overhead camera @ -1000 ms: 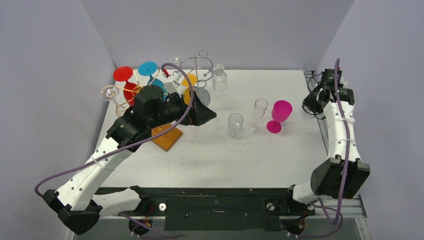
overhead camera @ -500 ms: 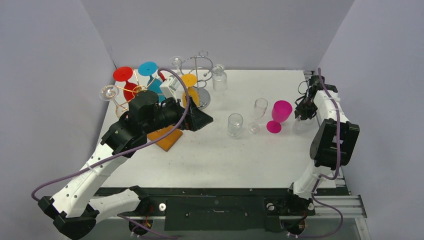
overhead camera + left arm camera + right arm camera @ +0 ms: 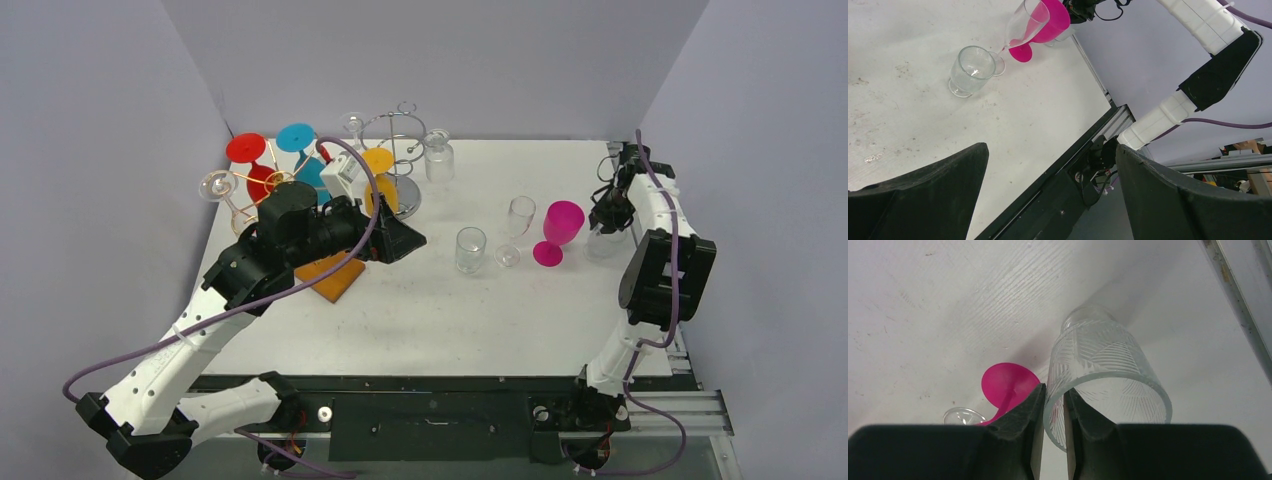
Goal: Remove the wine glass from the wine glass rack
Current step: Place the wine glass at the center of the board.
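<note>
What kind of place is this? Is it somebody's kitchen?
Probably a robot lab, not a kitchen: left arm and right arm bolted to a white table, plain screens around it, the right gripper letting go of a clear glass.

Rack (image 3: 404, 192) rear left; tumbler (image 3: 470, 248) centre; flute (image 3: 520, 215), goblet (image 3: 558, 230) just right; glass (image 3: 605, 245) right edge.
</note>
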Controlling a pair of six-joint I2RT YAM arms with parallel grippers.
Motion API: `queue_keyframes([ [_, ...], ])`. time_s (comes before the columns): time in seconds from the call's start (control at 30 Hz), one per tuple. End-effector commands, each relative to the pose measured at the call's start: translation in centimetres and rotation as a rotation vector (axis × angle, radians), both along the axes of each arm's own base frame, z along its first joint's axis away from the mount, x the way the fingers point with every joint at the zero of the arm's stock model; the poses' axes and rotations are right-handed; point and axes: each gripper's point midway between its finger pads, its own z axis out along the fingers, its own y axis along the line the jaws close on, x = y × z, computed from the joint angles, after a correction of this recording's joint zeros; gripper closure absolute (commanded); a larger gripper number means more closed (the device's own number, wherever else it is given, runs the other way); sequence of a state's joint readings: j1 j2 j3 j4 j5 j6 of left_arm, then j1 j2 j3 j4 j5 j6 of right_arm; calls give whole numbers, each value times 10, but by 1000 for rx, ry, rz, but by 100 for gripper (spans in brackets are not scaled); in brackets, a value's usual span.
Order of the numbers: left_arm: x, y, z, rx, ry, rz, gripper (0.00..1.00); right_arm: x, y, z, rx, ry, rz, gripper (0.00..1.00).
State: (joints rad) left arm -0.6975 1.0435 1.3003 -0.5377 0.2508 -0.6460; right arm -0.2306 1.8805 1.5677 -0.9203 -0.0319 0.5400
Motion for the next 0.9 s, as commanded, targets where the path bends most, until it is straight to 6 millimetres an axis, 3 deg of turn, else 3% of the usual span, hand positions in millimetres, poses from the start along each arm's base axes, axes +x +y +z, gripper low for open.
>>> queue_keyframes([
  [0.0, -2, -2, 10, -20, -34, -20, 4, 15, -9, 18, -30, -57, -3, 83],
  [0.2, -1, -4, 10, -24, -29, -21, 4, 15, -12, 20, -45, -53, -3, 82],
  [0.33, 0, -4, 12, -26, -32, -18, 4, 15, -17, 33, -72, -68, -12, 76],
  [0.7, 5, -5, 19, -18, -43, -8, 4, 5, -26, 96, -154, -168, -46, 62],
  [0.87, 8, -1, 26, -7, -54, 14, 4, -4, -25, 138, -201, -259, -52, 47],
])
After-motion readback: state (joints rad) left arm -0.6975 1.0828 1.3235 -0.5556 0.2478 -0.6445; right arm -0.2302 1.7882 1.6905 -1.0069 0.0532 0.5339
